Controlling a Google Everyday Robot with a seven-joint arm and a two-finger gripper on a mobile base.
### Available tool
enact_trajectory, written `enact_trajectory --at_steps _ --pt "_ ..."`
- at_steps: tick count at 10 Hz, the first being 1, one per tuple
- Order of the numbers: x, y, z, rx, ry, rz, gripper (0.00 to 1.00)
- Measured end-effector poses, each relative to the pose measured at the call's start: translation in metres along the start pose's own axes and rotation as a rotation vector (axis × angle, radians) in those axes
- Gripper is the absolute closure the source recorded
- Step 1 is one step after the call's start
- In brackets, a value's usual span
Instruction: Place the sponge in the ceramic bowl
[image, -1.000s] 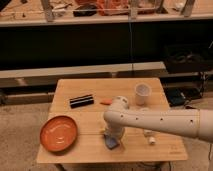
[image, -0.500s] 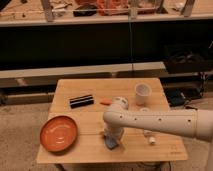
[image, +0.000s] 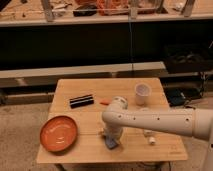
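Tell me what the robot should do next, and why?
Probably raise the small flat blue-grey sponge slightly once it is held: the gripper is down on it near the wooden table's front edge, and the wide orange-red ceramic bowl sits apart.

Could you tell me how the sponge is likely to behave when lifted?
Probably light and squashy: the sponge looks a thin, soft pad. Lying flat on the table, it shouldn't roll. The gripper is directly above it.
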Motion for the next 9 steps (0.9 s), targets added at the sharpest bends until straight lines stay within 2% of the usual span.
enact_trajectory --at_steps 9 --pt "-0.0004 -0.0063 0.0037 -0.003 -0.004 -0.024 0.20"
